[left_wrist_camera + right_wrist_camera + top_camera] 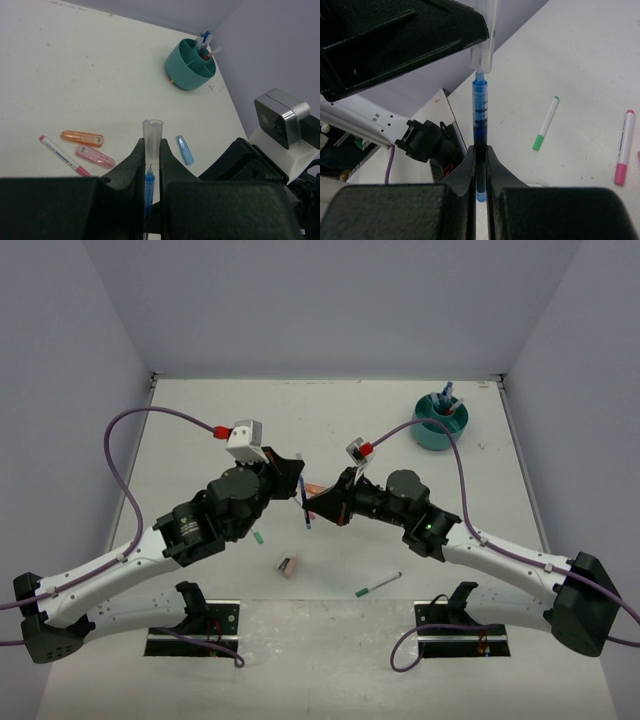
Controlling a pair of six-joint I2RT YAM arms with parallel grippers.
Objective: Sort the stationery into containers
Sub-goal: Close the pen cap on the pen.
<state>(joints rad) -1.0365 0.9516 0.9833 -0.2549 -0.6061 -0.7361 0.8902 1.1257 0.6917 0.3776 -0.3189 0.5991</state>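
No text, label or number can be read.

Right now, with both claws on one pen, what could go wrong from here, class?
1. The left claw grips the clear cap and the right claw the blue pen; only the pen's tip meets the cap, so an off-line push could bend it or make it slip.
2. The pen hangs above the table; a loose grip could drop it, far from the teal organizer.
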